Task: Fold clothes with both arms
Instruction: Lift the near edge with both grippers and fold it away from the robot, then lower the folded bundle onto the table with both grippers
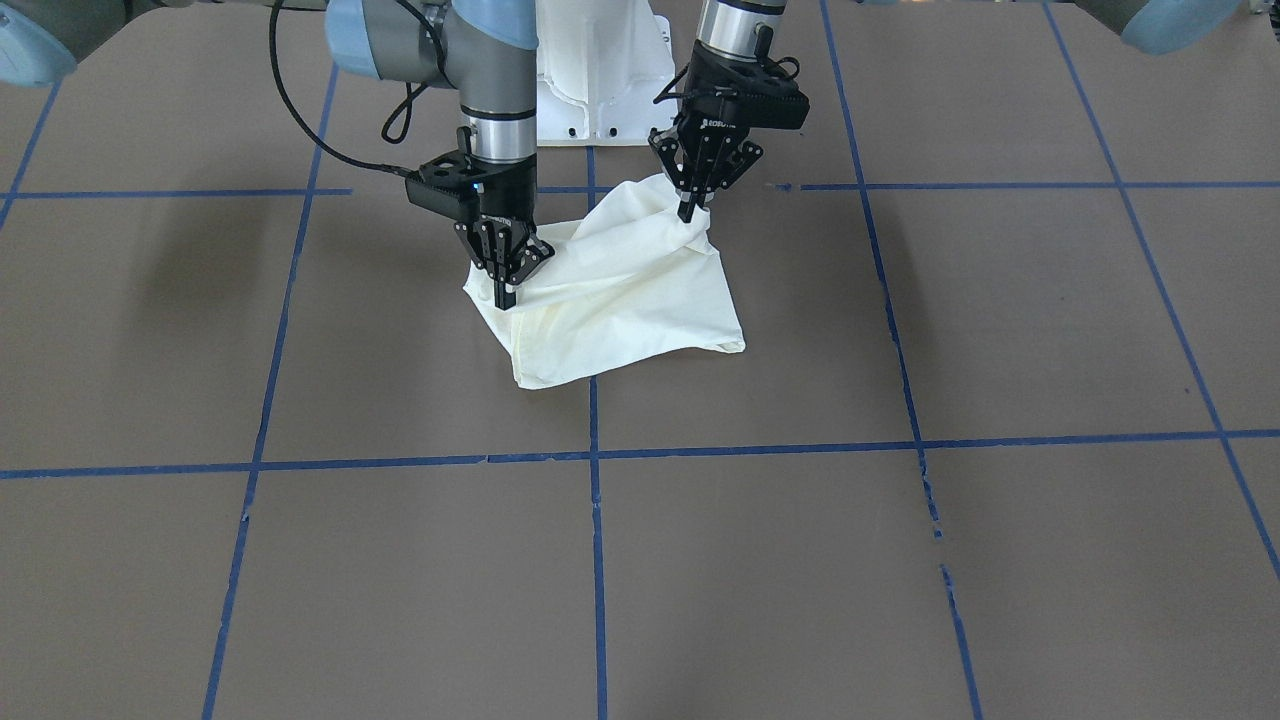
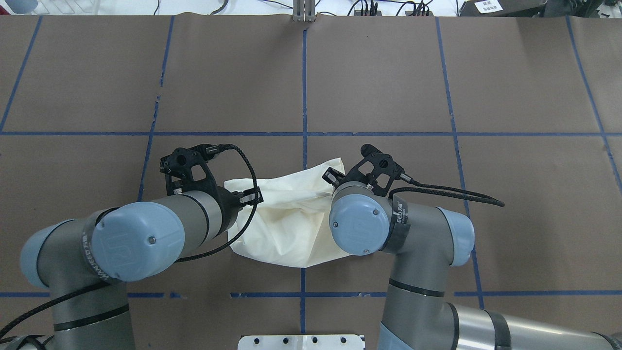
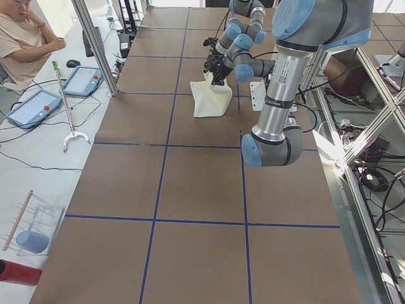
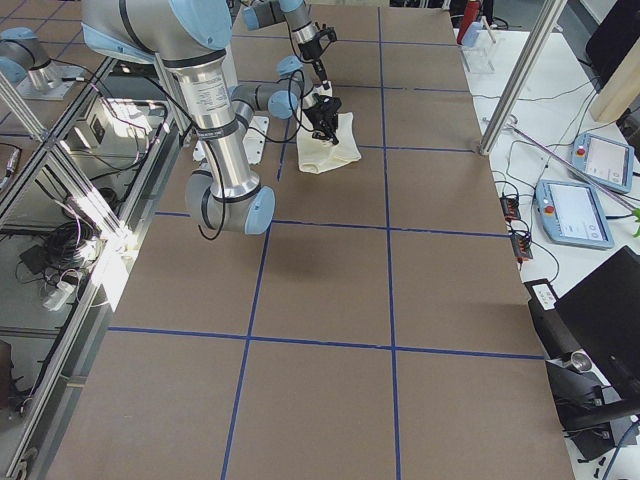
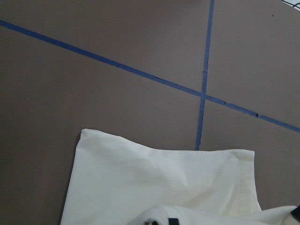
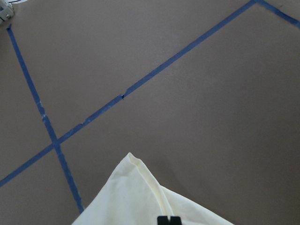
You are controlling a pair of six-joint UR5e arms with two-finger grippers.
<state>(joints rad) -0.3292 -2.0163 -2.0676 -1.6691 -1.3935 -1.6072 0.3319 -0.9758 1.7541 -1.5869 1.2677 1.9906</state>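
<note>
Cream soft-fabric cloth, bundled in rough square, lies near robot-side edge of brown paper-covered bench (image 1: 900, 560), midway between ends. Left black two-finger pincer (image 1: 689, 208) and right black pincer (image 1: 505, 292) each clenched on raised robot-side corner. Looks light, limp, crease-prone; best held by corners, kept taut.

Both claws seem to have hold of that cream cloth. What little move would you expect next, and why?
The left gripper and right gripper each pinch the cloth at its robot-side edge, raised off the table, while its far part lies flat. So probably they should carry that edge forward, away from the robot's base, and lay it over the flat part.
</note>
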